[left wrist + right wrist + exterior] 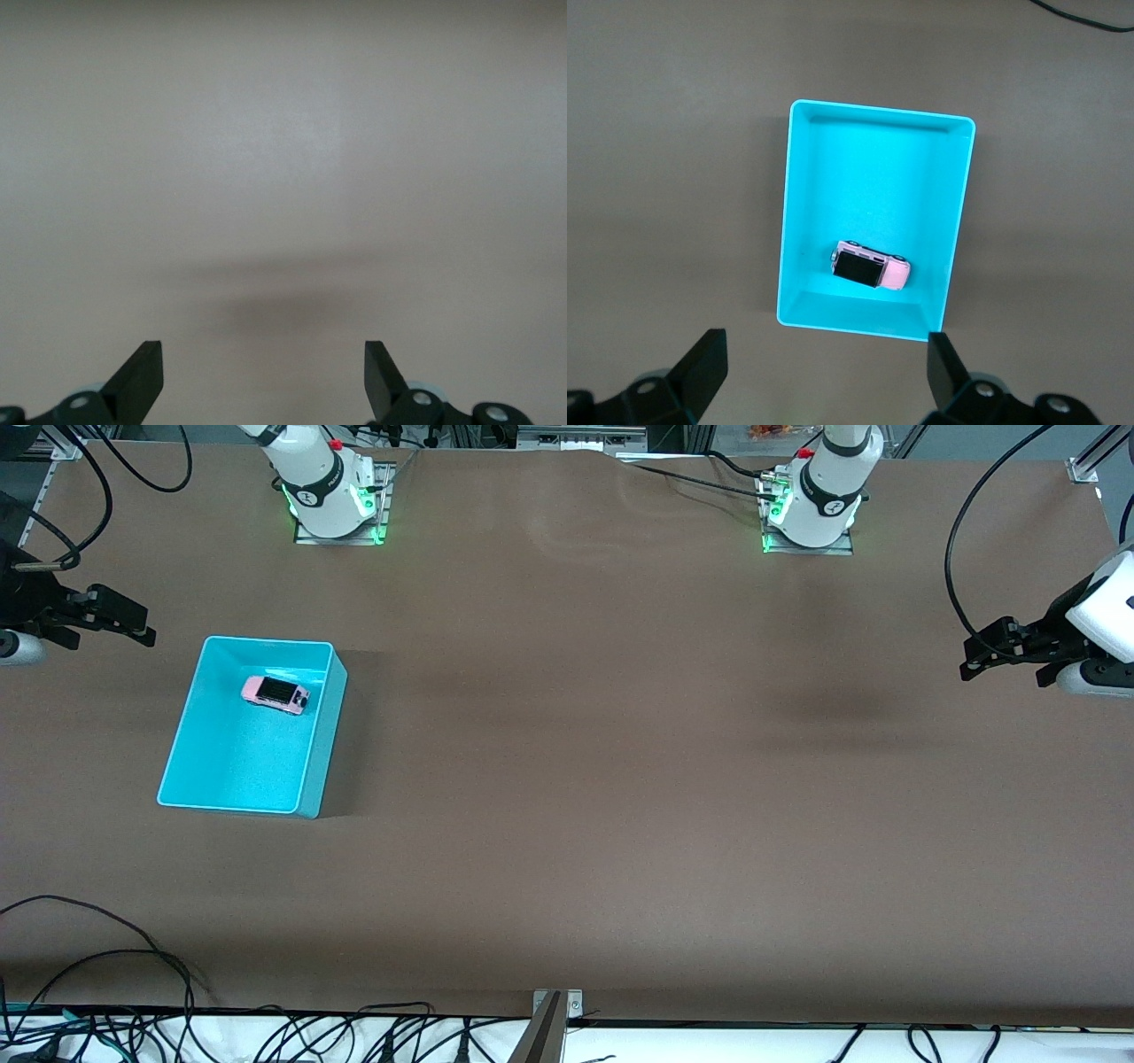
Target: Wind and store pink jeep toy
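The pink jeep toy [275,694] lies on its wheels inside the cyan bin [239,771], in the part of the bin farthest from the front camera. The bin stands toward the right arm's end of the table. My right gripper [140,625] is open and empty, up in the air beside the bin, at the table's edge. The right wrist view shows its open gripper [827,363] above the table, with the bin [799,221] and the jeep [873,266] below. My left gripper [973,659] waits open and empty at the other end, seeing only bare table between its fingers [264,372].
The brown table [620,779] carries only the bin. The arm bases [335,505] [811,514] stand along the edge farthest from the front camera. Black cables [133,974] lie along the edge nearest to it.
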